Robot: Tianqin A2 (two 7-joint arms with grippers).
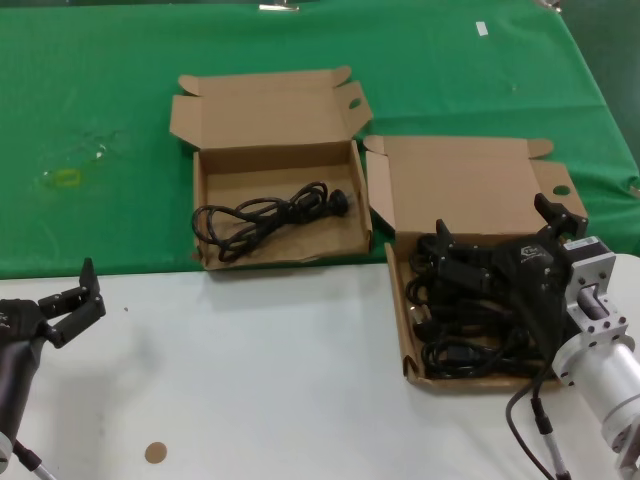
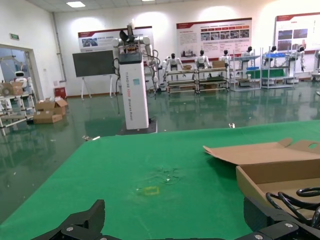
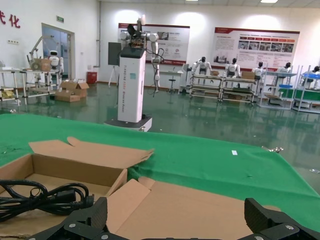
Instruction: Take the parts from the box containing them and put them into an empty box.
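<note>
A green cloth (image 1: 110,120) covers the far half of the work surface, and the nearer half is a bare white table (image 1: 260,380). Two brown cardboard boxes sit side by side with lids thrown back, close enough that a short carry spans them. The box on the robot's left (image 1: 215,185) straddles the cloth's edge and holds a single coiled black cable (image 1: 265,212), so it is the receiving box and no longer quite empty. The box on the right (image 1: 405,330) is the source: a heap of black cables (image 1: 455,320) with moulded plugs fills it, tangled closely enough that separate bundles are hard to tell apart.

The right gripper (image 1: 500,240) hangs directly over that heap, its fingers spread wide, one near the box's back wall and the other at its right side. It appears to hold nothing, though where the fingertips meet the dark cables, touching cannot be ruled out. The placement suggests a descent to pick the next bundle, so most of the task lies ahead.

The left gripper (image 1: 85,295) waits low over the white table at the robot's left, well apart from both boxes, fingers parted and empty.
</note>
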